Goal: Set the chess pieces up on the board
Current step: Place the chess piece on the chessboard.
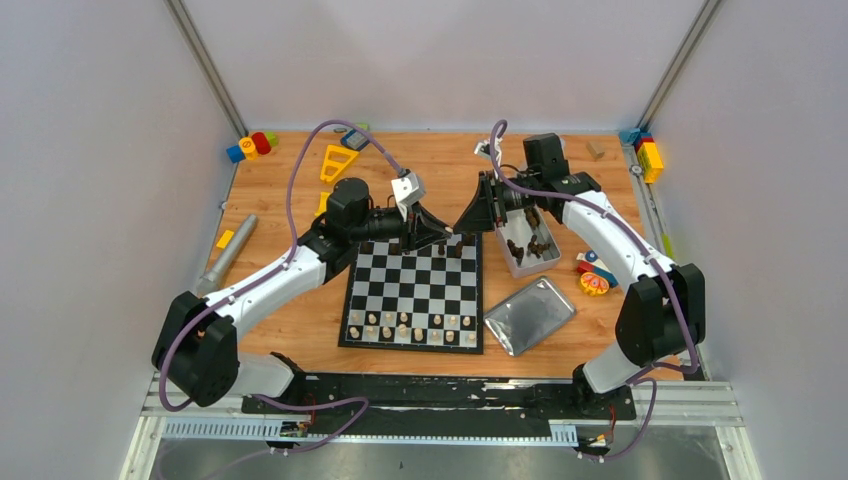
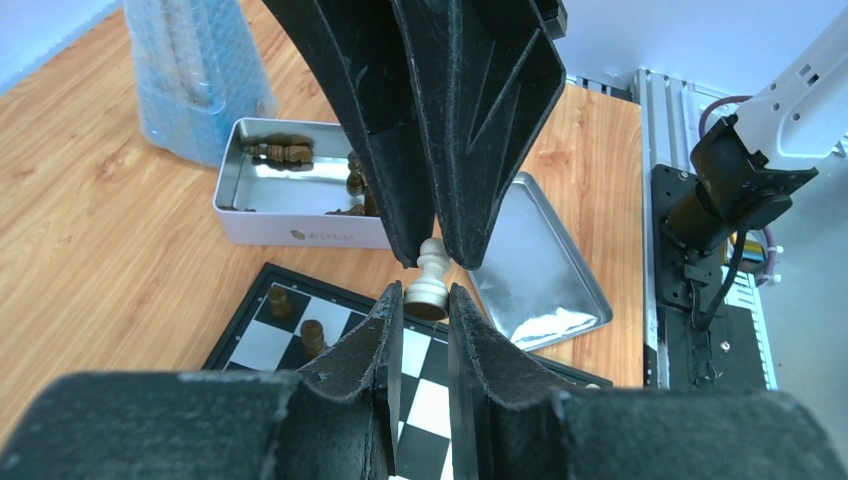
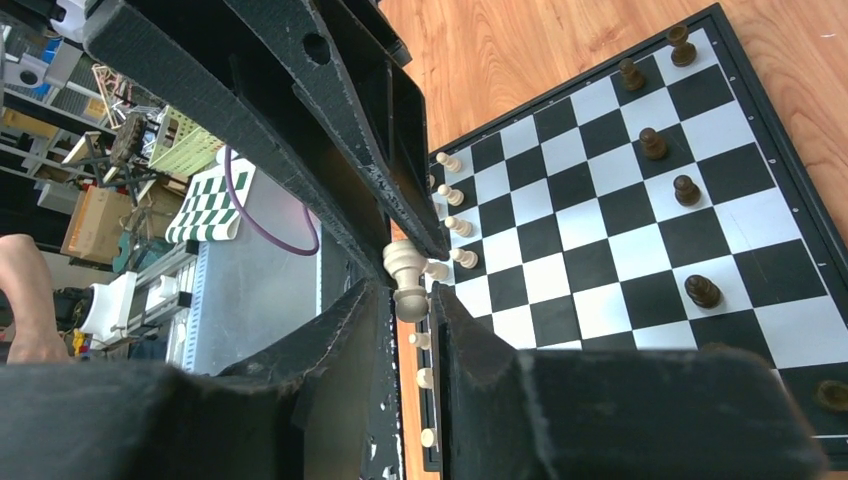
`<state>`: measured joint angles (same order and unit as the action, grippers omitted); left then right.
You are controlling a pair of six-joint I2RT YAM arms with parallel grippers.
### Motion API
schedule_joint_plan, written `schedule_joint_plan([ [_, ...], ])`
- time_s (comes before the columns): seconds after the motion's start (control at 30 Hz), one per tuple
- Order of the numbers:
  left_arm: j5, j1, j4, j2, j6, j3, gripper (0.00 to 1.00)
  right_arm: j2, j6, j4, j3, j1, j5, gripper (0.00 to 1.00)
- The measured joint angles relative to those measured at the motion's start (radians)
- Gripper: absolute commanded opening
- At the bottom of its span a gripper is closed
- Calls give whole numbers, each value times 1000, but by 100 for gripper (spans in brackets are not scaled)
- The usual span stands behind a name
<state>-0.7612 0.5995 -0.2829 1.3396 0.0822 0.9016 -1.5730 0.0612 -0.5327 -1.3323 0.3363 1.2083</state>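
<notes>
The left end effector (image 2: 422,292) is clenched on a cream pawn (image 2: 430,280), held in the air above the far edge of the board (image 1: 420,290); the right end effector (image 3: 405,290) brackets the same pawn from the opposite side, and I cannot tell whether it grips; cream pieces (image 1: 410,325) line the board's near rows; dark pieces (image 3: 652,143) stand along the far rows.

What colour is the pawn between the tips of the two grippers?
Cream. The pawn shows best in the left wrist view.
</notes>
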Motion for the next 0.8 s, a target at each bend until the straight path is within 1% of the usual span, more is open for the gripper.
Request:
schedule_joint_plan([
  [0.13, 3, 0, 0, 0, 1, 0, 0, 0, 1, 0, 4, 8, 5, 24],
  [0.27, 3, 0, -1, 0, 1, 0, 0, 0, 2, 0, 6, 8, 5, 18],
  [0.43, 3, 0, -3, 0, 1, 0, 0, 0, 7, 1, 6, 8, 6, 4],
  [0.5, 3, 0, -3, 0, 0, -2, 10, 0, 10, 3, 6, 8, 5, 0],
  [0.53, 3, 0, -3, 0, -2, -3, 21, 0, 12, 3, 6, 8, 5, 0],
  [0.57, 4, 0, -2, 0, -5, -4, 27, 0, 13, 2, 6, 8, 4, 0],
  [0.6, 5, 0, -2, 0, -11, -4, 39, 1, 15, 2, 6, 8, 2, 0],
  [0.63, 7, 0, 0, 0, -18, -5, 44, 3, 18, 0, 6, 8, -3, 0],
  [0.67, 11, 0, 3, -1, -35, -5, 58, 5, 21, -1, 6, 8, -7, 0],
  [0.7, 18, 0, 16, -2, -53, -5, 66, 9, 27, -3, 6, 10, -12, 0],
  [0.73, 24, 0, 36, -5, -77, -5, 77, 16, 38, -6, 6, 10, -23, 0],
  [0.8, 39, -4, 90, -16, -132, -5, 86, 34, 66, -25, 6, 11, -51, 0],
])
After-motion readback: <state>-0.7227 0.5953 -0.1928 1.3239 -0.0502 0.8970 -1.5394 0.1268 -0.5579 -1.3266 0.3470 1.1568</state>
